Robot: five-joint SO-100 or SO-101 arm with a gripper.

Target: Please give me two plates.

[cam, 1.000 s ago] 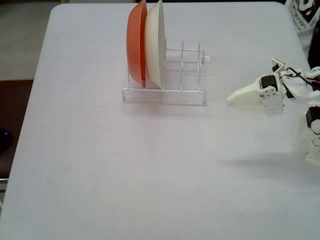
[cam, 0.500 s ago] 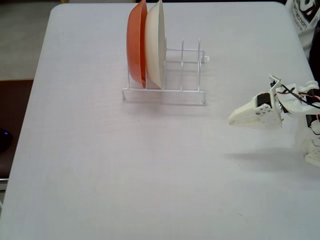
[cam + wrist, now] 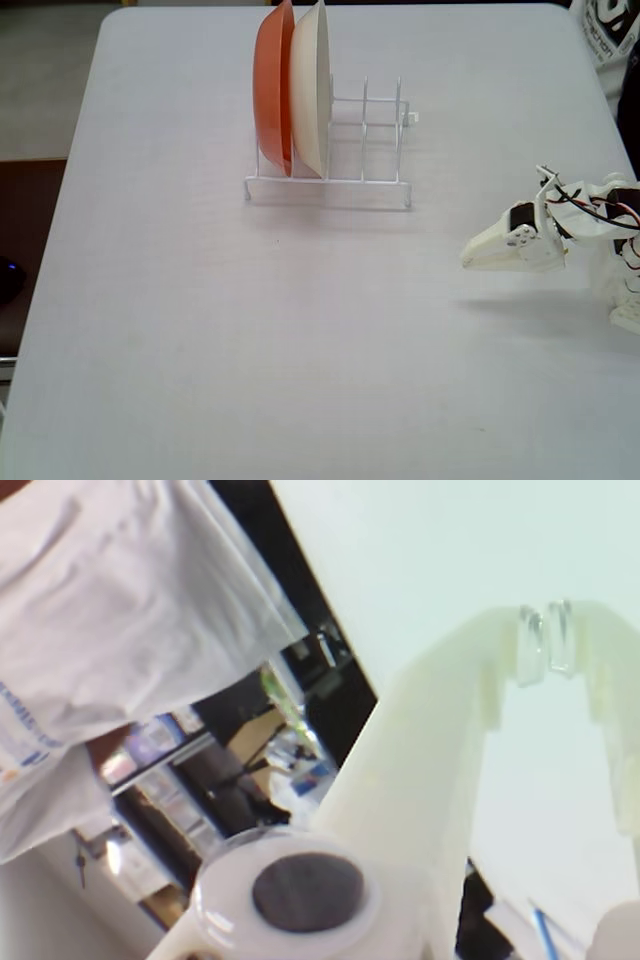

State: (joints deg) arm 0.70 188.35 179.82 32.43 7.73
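While the arm is hanging at the right edge of the table (image 3: 200, 330) in the fixed view, its gripper (image 3: 466, 262) is pointing left, low over the bare white surface; the fingertips are meeting in the wrist view (image 3: 548, 640), so the gripper is clenched on nothing; a white wire rack (image 3: 330, 180) is standing well apart from it, toward the far side of the table; an orange plate (image 3: 270, 90) and a cream-white plate (image 3: 312, 90) are sitting upright on edge in the rack's left slots, side by side and close together, while the slots to their right are holding nothing; neither a yellow plate nor a light blue one is showing in either view; a person's white garment (image 3: 110, 630) is filling the upper left of the wrist view, with dark clutter blurring behind it.
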